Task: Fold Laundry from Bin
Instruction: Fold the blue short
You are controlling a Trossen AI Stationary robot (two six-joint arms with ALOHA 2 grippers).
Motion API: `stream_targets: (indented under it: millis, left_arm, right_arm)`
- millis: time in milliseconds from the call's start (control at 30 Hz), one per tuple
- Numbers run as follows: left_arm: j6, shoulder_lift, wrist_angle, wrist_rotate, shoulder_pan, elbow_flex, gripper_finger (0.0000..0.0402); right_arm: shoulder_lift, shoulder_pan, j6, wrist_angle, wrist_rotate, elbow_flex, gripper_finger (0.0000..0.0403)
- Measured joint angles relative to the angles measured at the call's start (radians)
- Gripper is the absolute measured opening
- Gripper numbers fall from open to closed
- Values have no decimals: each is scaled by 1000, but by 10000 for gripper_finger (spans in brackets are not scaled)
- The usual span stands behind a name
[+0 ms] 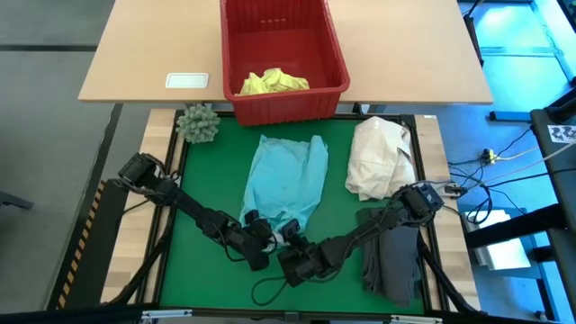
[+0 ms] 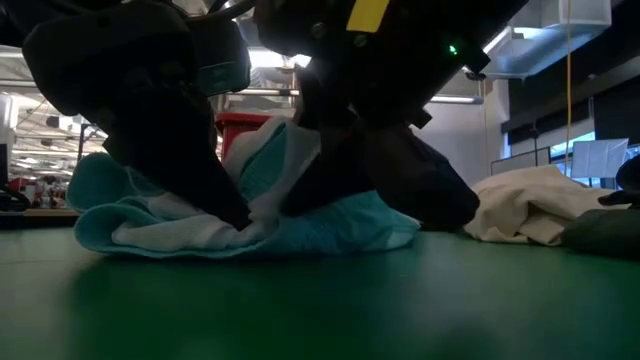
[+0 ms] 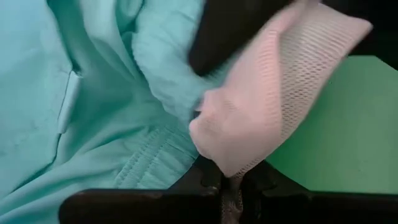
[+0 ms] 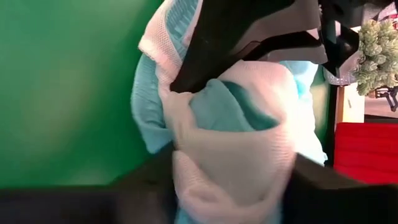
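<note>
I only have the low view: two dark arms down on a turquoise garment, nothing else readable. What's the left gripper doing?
Observer: The left gripper is shut on the white mesh lining of the turquoise garment, at its near edge.
Operator: And the right?
Observer: The right gripper sits right beside it at the same edge, with the lining bunched between its fingers.
Operator: Anything left in the bin?
Observer: Yes, a yellow garment lies in the red bin.
Operator: What's done already?
Observer: A dark grey garment lies on the right of the green mat, with a cream cloth bundle behind it.
</note>
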State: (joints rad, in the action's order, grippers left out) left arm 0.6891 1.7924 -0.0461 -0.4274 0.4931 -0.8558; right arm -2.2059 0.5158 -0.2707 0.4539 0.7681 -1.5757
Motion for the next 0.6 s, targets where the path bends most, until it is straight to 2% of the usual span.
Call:
stream_targets:
  millis: [133,167,367,500,600]
  left_arm:
    - [-25,0,0,-3,0,0,36]
    - [-41,0,0,-3,0,0,45]
    - [-124,-30,19,27,1,0,95]
    - [-151,-127,74,29,15,-1,117]
    - [-189,-223,135,-11,41,-1,125]
  right_arm:
    - [0,0,1,7,0,0,45]
    - [0,0,1,11,0,0,28]
    - [0,1,84,52,-9,0,32]
    - [6,3,163,119,-29,0,29]
    - [7,17,214,158,-39,0,29]
